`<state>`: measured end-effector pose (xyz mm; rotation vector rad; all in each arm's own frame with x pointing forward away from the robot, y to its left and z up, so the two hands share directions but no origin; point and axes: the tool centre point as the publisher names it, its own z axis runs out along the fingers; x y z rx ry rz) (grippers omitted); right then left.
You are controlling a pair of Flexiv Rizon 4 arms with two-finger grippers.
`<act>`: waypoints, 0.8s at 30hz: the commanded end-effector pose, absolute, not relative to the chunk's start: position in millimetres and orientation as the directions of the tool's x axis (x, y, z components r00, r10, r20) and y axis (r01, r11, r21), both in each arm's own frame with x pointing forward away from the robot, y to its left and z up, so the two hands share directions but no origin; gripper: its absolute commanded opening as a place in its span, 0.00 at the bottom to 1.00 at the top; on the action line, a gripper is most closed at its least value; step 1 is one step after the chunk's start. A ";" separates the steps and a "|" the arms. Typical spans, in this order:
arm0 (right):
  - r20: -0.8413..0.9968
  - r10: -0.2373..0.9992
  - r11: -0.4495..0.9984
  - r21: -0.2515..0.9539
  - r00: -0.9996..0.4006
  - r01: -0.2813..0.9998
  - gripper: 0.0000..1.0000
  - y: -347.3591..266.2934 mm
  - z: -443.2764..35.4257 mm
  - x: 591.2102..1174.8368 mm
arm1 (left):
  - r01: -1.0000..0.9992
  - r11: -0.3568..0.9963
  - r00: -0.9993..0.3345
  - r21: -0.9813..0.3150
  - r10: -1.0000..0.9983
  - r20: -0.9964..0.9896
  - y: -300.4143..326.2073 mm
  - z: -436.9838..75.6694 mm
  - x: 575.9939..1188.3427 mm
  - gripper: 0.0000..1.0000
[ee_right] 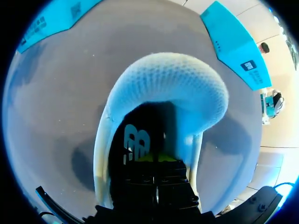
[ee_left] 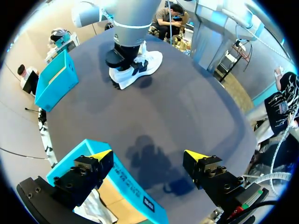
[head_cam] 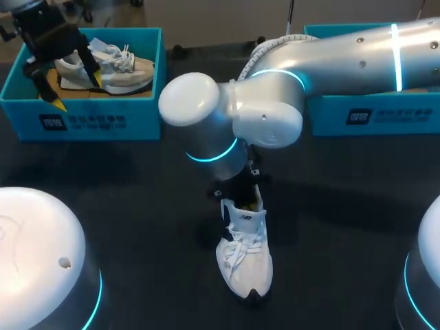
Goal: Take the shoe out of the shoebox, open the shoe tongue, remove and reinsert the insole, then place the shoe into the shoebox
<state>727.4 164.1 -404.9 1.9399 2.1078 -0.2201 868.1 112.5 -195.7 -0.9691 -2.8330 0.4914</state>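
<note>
A white sneaker (head_cam: 244,258) stands on the dark table near the middle, toe toward me. My right gripper (head_cam: 246,199) comes down into its opening from the heel side. In the right wrist view the fingers (ee_right: 156,179) sit pressed together inside the shoe (ee_right: 168,81), just above the printed insole (ee_right: 135,144); whether they pinch anything is hidden. My left gripper (head_cam: 72,82) hangs open over the left blue shoebox (head_cam: 82,124), which holds a second, beige-and-white sneaker (head_cam: 120,69). The left wrist view shows that gripper (ee_left: 148,156) spread wide above the shoebox (ee_left: 133,189) rim, with the white sneaker (ee_left: 138,67) far ahead.
A second blue shoebox (head_cam: 371,113) stands at the back right, partly behind my right arm. Both boxes also appear in the right wrist view, ahead of the shoe: one shoebox (ee_right: 233,42) and the other shoebox (ee_right: 51,18). Dark tabletop (head_cam: 137,206) lies around the shoe.
</note>
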 end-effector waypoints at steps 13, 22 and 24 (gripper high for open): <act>-0.146 0.974 0.183 0.066 -0.172 0.981 0.00 186.2 -393.8 735.0 | 0.578 0.745 -0.790 -0.333 0.612 -0.003 112.9 -195.9 867.7 1.00; -0.034 0.984 0.173 -0.022 -0.173 0.985 0.00 182.7 -422.6 737.9 | 0.578 0.745 -0.790 -0.333 0.612 -0.003 112.9 -195.9 867.7 1.00; -0.035 0.984 0.172 -0.019 -0.173 0.985 0.00 182.4 -419.1 736.7 | 0.578 0.745 -0.790 -0.333 0.612 -0.003 112.9 -195.9 867.7 1.00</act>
